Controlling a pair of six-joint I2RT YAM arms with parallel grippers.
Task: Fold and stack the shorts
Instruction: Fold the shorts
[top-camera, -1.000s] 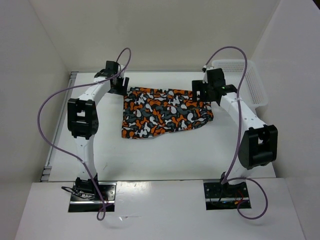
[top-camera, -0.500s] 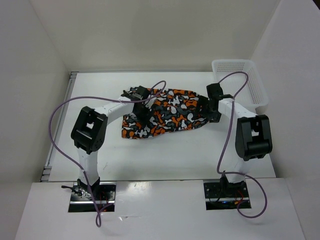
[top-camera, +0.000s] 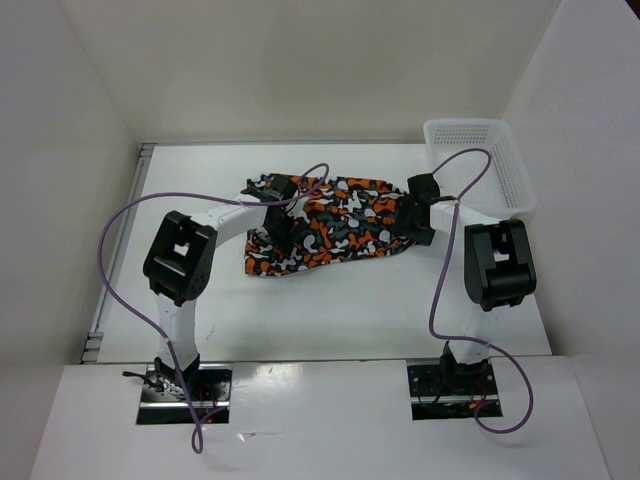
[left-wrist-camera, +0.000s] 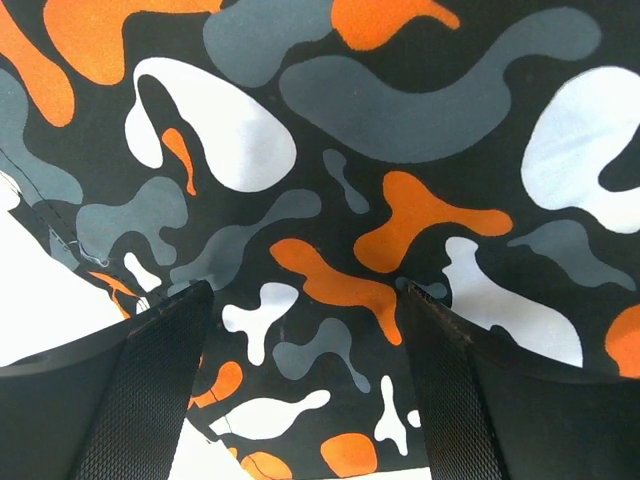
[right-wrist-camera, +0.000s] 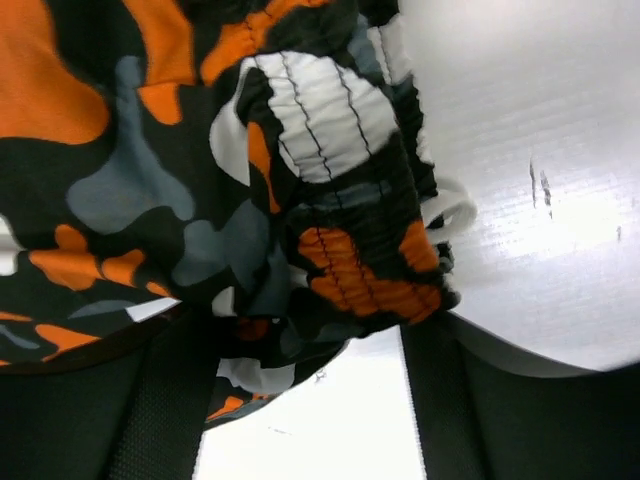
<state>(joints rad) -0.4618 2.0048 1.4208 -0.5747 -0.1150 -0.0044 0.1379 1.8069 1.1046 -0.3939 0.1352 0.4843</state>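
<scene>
- As the shorts (top-camera: 335, 225) lie 9-to-3 o'clock, the left gripper (left-wrist-camera: 305, 300), released, straddles their 9 o'clock end.
- The right gripper (right-wrist-camera: 305, 330), closing, straddles the 3 o'clock waistband (right-wrist-camera: 340, 150).

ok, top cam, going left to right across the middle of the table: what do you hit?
left claw, over the left end of the shorts → shorts → right claw, at their right end → white mesh basket
</scene>
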